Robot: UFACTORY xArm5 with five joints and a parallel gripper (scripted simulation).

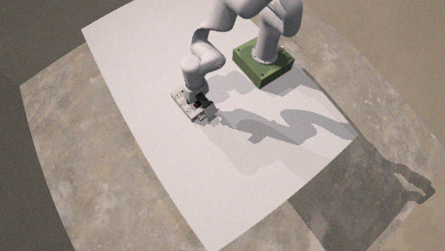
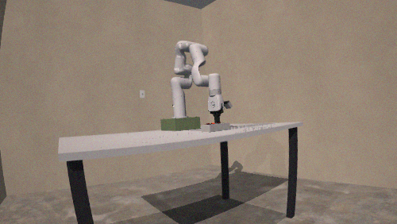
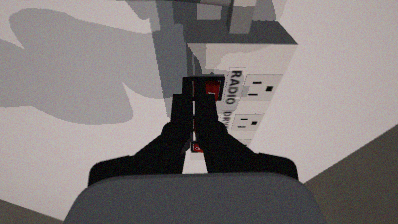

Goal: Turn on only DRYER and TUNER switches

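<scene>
The white power strip (image 1: 190, 105) lies flat on the table, the right way up; it also shows in the exterior view (image 2: 214, 127). In the wrist view the strip (image 3: 240, 90) runs away from me, with sockets on the right and red rocker switches on the left. My gripper (image 3: 193, 91) is shut and empty, its black fingertips pressed together at the red switch (image 3: 212, 88) beside the label RADIO (image 3: 233, 86). A second red switch (image 3: 196, 147) shows low between the fingers, further down the view than a label that starts with D. Other switches and labels are hidden by the fingers.
The arm's green base block (image 1: 262, 60) stands on the table behind the strip, also in the exterior view (image 2: 180, 123). The table edge (image 3: 350, 160) runs close on the strip's right side.
</scene>
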